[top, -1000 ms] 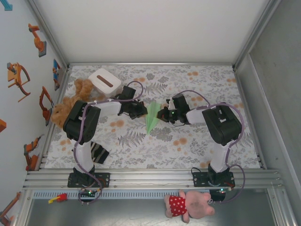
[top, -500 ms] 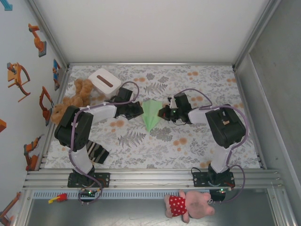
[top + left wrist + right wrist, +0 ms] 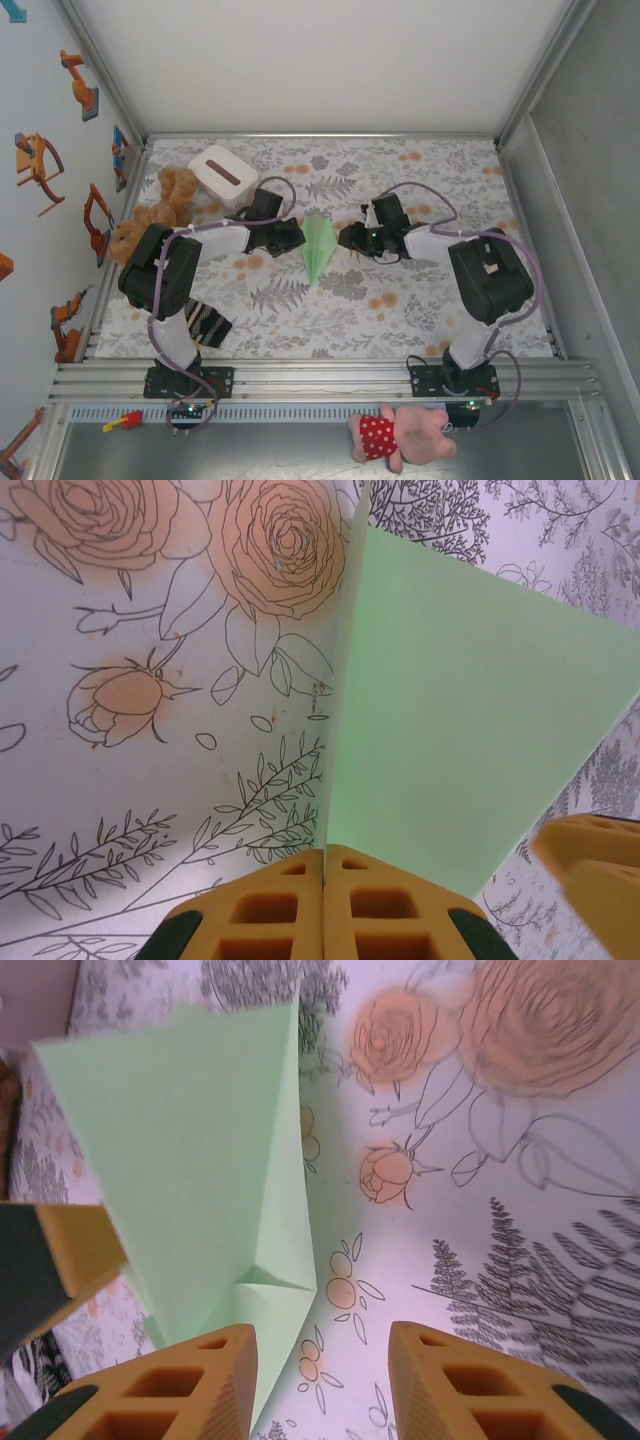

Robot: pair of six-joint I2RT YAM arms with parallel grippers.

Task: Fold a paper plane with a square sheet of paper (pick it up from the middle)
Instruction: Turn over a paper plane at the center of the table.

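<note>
over floral mat (image 3: pixel 400 320): paper plane (image 3: pixel 317 245) pinched in left jaws

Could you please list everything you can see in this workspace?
paper plane: one, pale green, middle of the table, between the two end effectors
white box: one, white with a dark slot, far left corner
plush bear: one, brown, left edge, beside the white box
striped cloth: one, dark, near left
plush pig: one, pink in a red dotted dress, grey ledge below the table
small toy: one, red and yellow, same ledge, left
table: one, floral cover
left end effector: one, yellow pads, shut on the paper plane
right end effector: one, yellow pads, open beside it
</note>
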